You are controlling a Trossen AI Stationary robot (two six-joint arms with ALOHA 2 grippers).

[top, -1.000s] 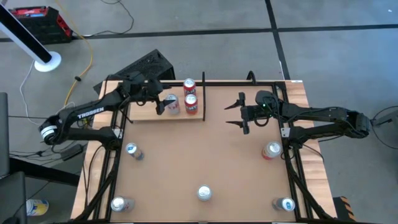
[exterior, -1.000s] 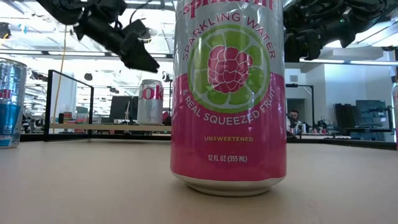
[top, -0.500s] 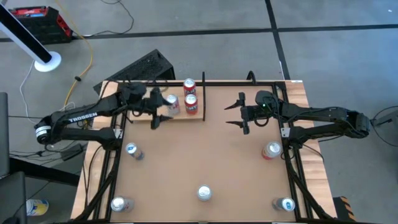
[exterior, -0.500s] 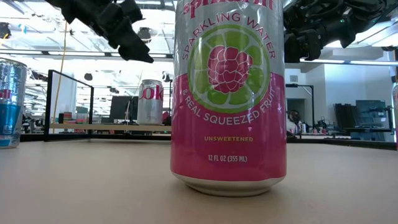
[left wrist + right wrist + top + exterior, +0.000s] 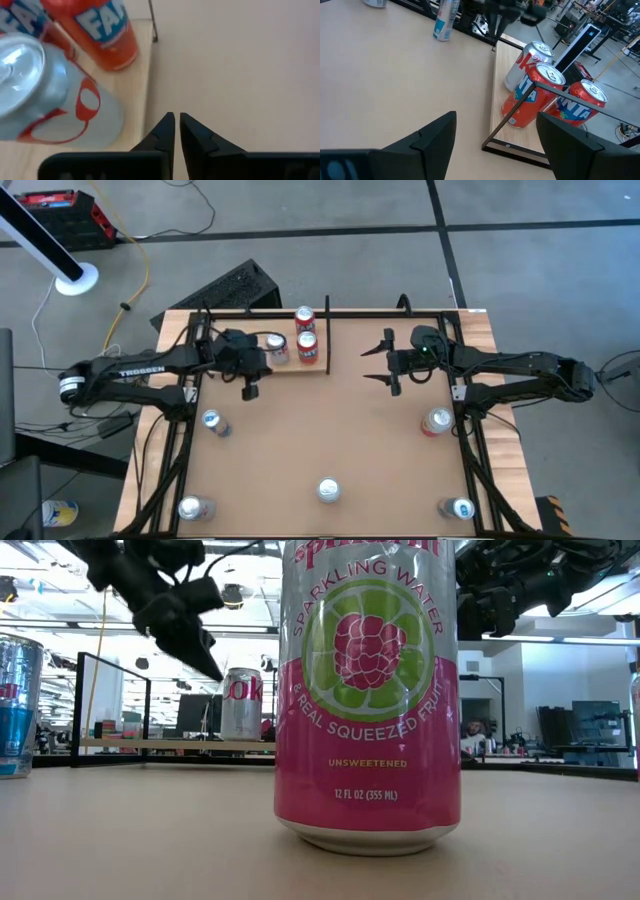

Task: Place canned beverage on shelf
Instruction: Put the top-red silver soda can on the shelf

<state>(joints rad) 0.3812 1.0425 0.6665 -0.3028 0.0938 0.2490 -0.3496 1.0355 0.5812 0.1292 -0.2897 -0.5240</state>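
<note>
The shelf (image 5: 262,368), a pale wood board with thin black rails, lies at the table's far left. On it stand a silver can (image 5: 275,348) and two red cans (image 5: 307,346) (image 5: 304,317), all upright on their bases. My left gripper (image 5: 250,390) is shut and holds nothing. It hovers just off the shelf's near edge, pointing slantwise down; its wrist view shows the shut tips (image 5: 176,124) beside the silver can (image 5: 45,95). My right gripper (image 5: 385,362) hangs open to the right of the shelf, its fingers pointing toward the cans (image 5: 530,95).
Several more cans stand on the brown tabletop: one at the left (image 5: 211,421), one near the front middle (image 5: 329,490), which fills the low view (image 5: 368,690), two at the front corners (image 5: 190,507) (image 5: 460,508), and one at the right (image 5: 437,421). The table's middle is bare board.
My left gripper has drawn back from the silver can toward the table's near edge, sunk a little and tipped further down. Its fingers have shut on nothing. The silver can stays upright on the shelf.
</note>
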